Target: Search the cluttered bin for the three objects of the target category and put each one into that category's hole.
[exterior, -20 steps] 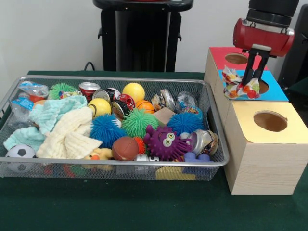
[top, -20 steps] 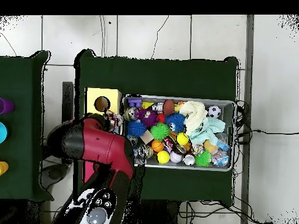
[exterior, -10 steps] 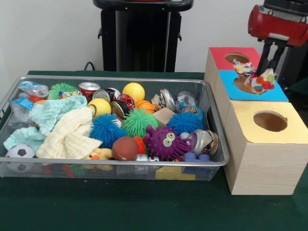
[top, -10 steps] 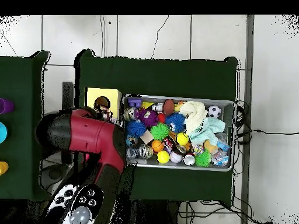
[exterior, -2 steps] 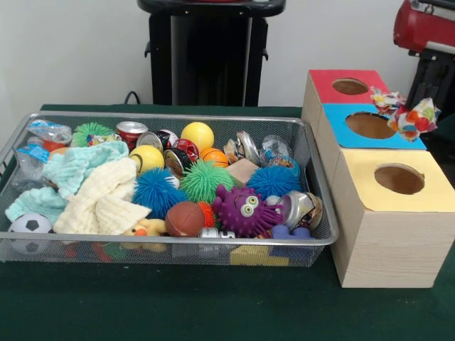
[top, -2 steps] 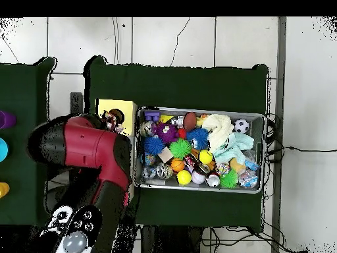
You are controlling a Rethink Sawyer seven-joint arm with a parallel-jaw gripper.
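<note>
The wire-mesh metal bin sits on the green-covered counter, packed with clutter: a cream and mint heap of soft cloths, spiky rubber balls in blue and green, a purple googly-eyed spiky toy, a yellow smooth ball, crushed drink cans and a small soccer ball at the near left corner. Just right of the bin stands the wooden sorting box, topped by a red panel at the far end, a blue panel in the middle and a yellow panel nearest, each with a round hole.

A crinkled, colourfully printed plastic wrapper hangs above the yellow panel, by its hole. The red and black arm is above it at the upper right; the end effector is partly out of frame, but its fingers are in view, clamped on the wrapper.

Half a second ago the wrapper hung nearer the bin. It has since travelled right, and the arm has drawn right too. The bin's contents are unchanged.
</note>
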